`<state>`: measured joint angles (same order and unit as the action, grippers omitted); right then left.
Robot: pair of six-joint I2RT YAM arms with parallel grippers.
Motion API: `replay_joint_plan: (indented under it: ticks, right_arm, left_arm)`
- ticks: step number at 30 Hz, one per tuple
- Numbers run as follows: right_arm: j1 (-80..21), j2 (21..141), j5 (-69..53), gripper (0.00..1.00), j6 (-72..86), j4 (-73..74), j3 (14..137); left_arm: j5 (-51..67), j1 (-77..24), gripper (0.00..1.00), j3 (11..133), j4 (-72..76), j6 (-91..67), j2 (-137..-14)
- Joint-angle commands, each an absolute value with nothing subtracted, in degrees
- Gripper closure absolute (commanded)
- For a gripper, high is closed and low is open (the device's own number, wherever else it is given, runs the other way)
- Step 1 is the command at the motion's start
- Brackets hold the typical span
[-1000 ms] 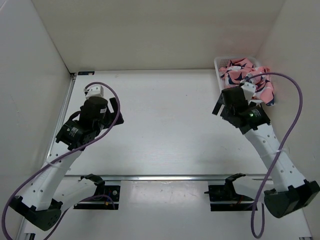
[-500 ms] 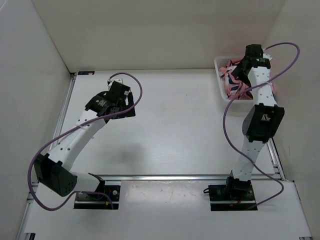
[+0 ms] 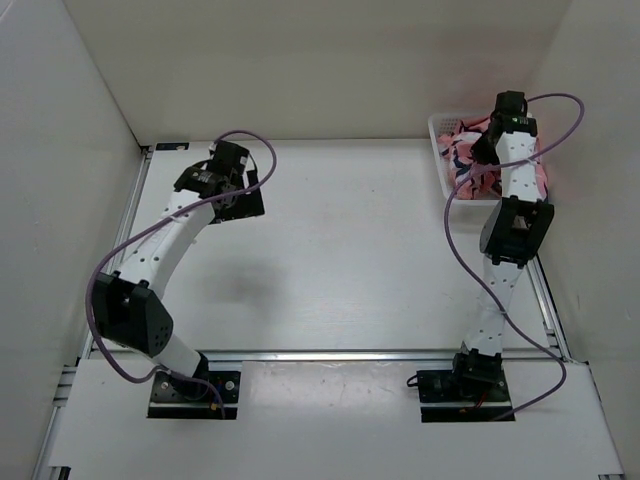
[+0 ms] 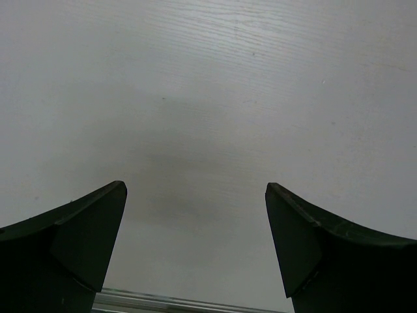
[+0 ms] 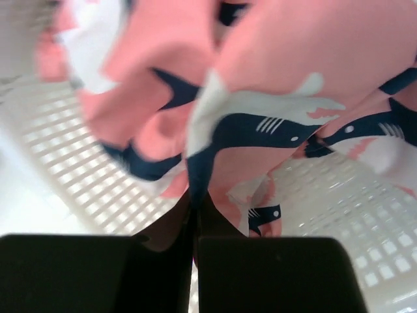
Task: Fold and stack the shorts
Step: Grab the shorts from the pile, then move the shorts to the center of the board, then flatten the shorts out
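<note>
My right hand (image 5: 194, 199) is clenched on a fold of the shorts (image 5: 273, 52), which are bunched in the basket (image 3: 441, 160), with some of the cloth hanging over its mesh floor. My left hand (image 4: 195, 195) is released. Its 2 fingers are spread wide over the bare counter (image 4: 215, 85), well apart from the basket, to its left.

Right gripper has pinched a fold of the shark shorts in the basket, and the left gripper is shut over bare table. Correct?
Not quite. The left gripper is open: the left wrist view shows its fingers wide apart over the bare table. The rest holds: the right gripper is pinched on the shorts in the white basket.
</note>
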<state>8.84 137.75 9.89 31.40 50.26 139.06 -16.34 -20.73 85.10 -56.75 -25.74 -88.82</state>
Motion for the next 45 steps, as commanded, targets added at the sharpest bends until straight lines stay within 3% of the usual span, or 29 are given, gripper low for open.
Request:
replay_joint_plan:
  ticks: [1,8,15,18,22,23,24,25,26,29,34,36,41,45]
  right_arm:
    - [5.72,124.83,6.24,1.00,30.15,44.92,140.89]
    - [-6.38,100.60,1.32,1.00,24.88,42.37,136.51]
    - [-19.06,84.13,-5.97,1.00,25.92,38.42,126.67]
    - [-24.77,78.68,-7.29,1.00,25.93,37.89,116.84]
    - [-28.65,69.09,-1.07,0.99,30.48,35.25,92.78]
    - [-28.65,68.30,1.82,0.67,31.54,35.24,83.94]
    - [-25.69,68.81,1.85,0.43,31.55,34.29,80.54]
    - [-24.10,70.04,1.85,0.22,31.55,34.28,78.16]
    - [-22.25,71.96,2.45,0.13,32.34,36.28,77.09]
    - [-18.63,78.04,3.95,0.13,32.87,42.27,77.08]
    - [-23.81,73.13,6.25,0.18,33.39,41.75,72.78]
    - [-26.70,72.08,3.35,0.13,34.80,41.22,68.92]
    - [-34.97,72.67,-1.32,0.13,41.04,34.30,59.95]
    - [-36.12,79.00,-5.27,0.21,42.98,26.90,57.57]
  left_arm:
    - [-10.56,-17.41,0.01,84.73,-56.07,-25.75,-83.59]
    - [-5.71,-13.37,0.01,83.14,-55.55,-26.98,-78.49]
    - [-2.99,-8.53,0.01,85.42,-58.53,-27.51,-74.63]
    - [-2.46,-5.98,0.01,87.27,-60.46,-28.04,-74.00]
    - [-1.32,-4.92,0.01,85.96,-61.00,-28.04,-71.73]
    - [-0.19,-4.92,0.01,85.44,-60.47,-28.04,-71.72]
    - [0.96,-4.92,0.01,83.78,-59.95,-28.04,-71.72]
    - [2.45,-4.92,0.01,82.54,-59.33,-28.04,-71.72]
    - [4.38,-4.92,0.01,81.49,-59.33,-28.04,-71.72]
    - [5.10,-6.76,0.01,76.92,-58.27,-28.04,-72.33]
    - [7.29,-9.74,0.03,64.46,-55.73,-31.27,-70.06]
    - [7.90,-10.89,0.02,60.40,-55.72,-33.21,-69.35]
    - [7.91,-16.25,0.00,47.59,-53.27,-44.18,-66.18]
    - [10.54,-17.40,0.00,41.49,-45.63,-47.45,-67.93]
